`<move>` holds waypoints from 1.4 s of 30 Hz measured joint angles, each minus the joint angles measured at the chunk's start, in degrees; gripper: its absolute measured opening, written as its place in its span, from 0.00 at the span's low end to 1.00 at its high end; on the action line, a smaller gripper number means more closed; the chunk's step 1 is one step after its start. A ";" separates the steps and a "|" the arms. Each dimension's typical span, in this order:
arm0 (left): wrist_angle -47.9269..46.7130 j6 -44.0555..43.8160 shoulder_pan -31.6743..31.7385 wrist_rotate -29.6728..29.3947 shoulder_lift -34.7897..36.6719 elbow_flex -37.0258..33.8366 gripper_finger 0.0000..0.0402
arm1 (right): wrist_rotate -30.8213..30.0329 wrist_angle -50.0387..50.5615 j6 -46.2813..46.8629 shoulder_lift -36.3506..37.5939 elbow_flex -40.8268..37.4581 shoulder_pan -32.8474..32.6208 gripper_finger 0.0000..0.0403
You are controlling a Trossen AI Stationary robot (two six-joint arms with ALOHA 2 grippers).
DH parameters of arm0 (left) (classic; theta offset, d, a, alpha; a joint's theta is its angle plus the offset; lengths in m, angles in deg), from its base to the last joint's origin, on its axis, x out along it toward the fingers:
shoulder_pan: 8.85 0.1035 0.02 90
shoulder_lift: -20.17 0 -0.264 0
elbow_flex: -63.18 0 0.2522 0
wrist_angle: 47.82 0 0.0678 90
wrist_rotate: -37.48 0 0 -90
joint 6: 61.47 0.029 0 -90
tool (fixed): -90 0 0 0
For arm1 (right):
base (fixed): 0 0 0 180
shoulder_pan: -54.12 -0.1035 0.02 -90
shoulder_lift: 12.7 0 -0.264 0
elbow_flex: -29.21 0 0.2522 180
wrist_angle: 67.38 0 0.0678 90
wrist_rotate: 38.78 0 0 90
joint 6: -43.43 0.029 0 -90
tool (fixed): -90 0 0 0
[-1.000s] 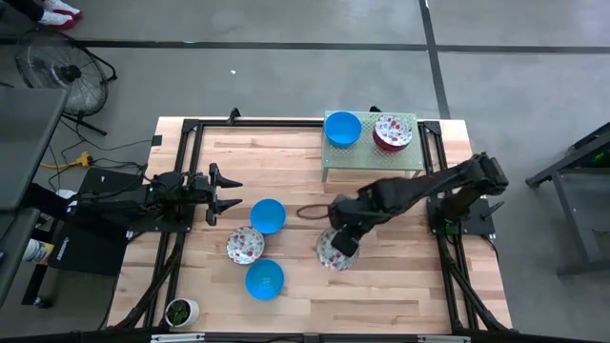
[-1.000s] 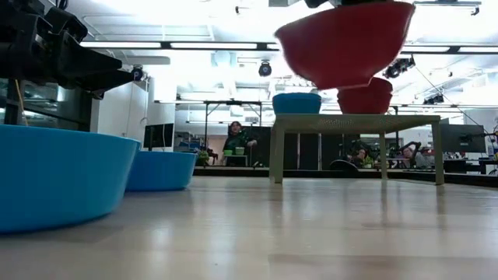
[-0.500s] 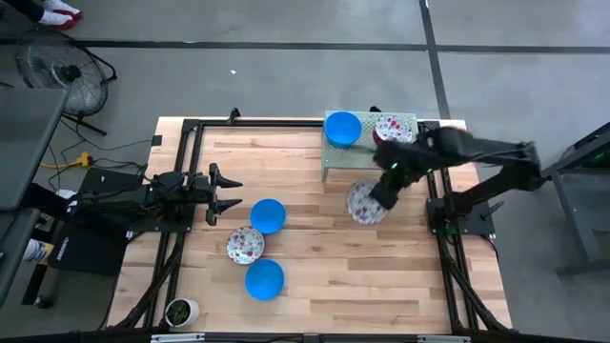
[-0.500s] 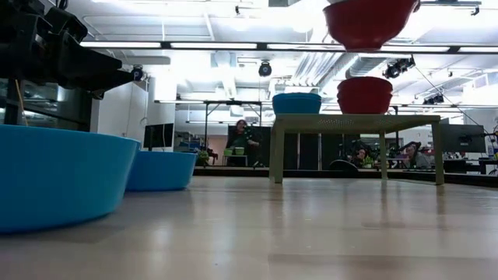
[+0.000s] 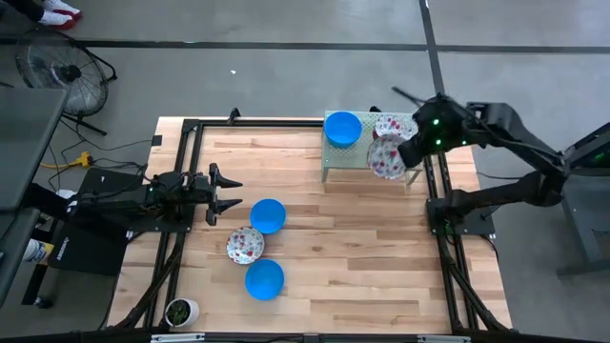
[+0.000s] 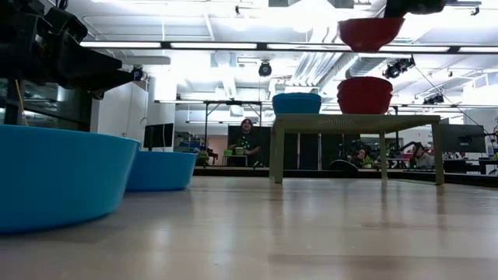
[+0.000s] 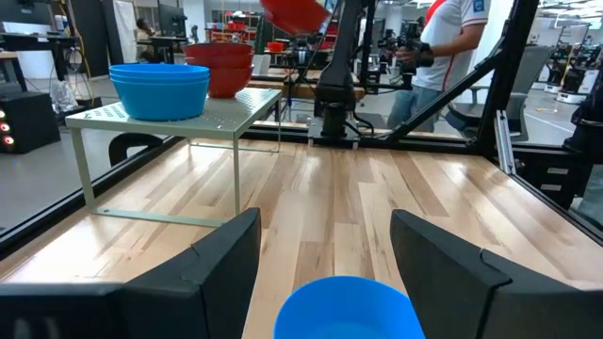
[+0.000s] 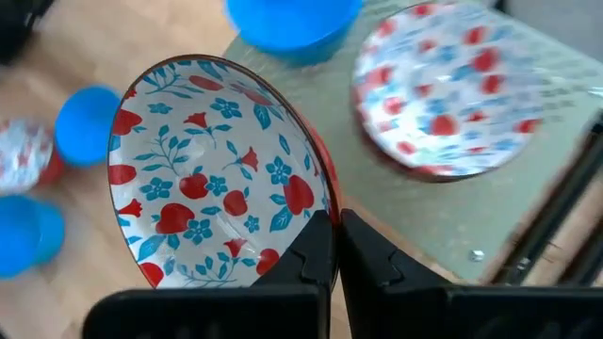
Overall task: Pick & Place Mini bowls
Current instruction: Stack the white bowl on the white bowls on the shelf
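My right gripper [image 8: 336, 247] is shut on a floral mini bowl [image 8: 217, 169], red outside, held in the air over the near right part of a small green stand [image 5: 355, 160] at the table's far right. On the stand sit a stack of blue mini bowls [image 5: 342, 128] and a stack of floral ones [image 5: 395, 124]. Two blue mini bowls [image 5: 268, 215] [image 5: 264, 280] and one floral bowl [image 5: 245, 245] rest on the table. My left gripper [image 5: 229, 191] waits open at the left, level, behind the nearer blue bowl [image 7: 349, 306]. My right gripper pinches the floral bowl's wall at its rim [image 8: 323, 205], one finger inside the bowl and one outside. The fingers slant down from the right side. The bowl is lifted clear, above the stacks on the stand [image 6: 369, 33], and tilted, with its opening partly toward the wrist camera.
A small white cup with a green plant [image 5: 179, 311] stands at the table's near left corner. Black frame rails [image 5: 181, 162] run along the table's sides. A person in a white shirt [image 7: 452, 38] stands beyond the right arm's base.
My right gripper, shut on the floral bowl all along, has swung from over the table's near middle up and toward the far right, ending beside the stand's floral stack. It turned on the way, bringing the bowl nearer to level. The bowl stayed clear of the table.
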 joint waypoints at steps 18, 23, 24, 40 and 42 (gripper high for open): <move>0.00 -0.01 -0.01 0.00 -0.01 -0.01 0.58 | 3.58 -0.21 5.62 -1.59 0.00 23.60 0.00; 0.00 0.00 0.00 0.00 -0.02 0.00 0.58 | 5.50 -0.54 7.13 -2.73 0.00 26.89 0.00; 0.00 0.00 0.00 0.00 0.00 -0.02 0.58 | 6.01 -0.52 7.15 -2.97 0.00 27.47 0.00; 0.00 0.00 0.00 0.00 -0.02 0.00 0.58 | 8.64 -3.14 7.08 -7.16 -0.02 32.74 0.00; 0.00 -0.01 -0.01 0.00 0.00 0.00 0.58 | 9.23 -3.18 6.82 -7.34 -0.04 33.19 0.00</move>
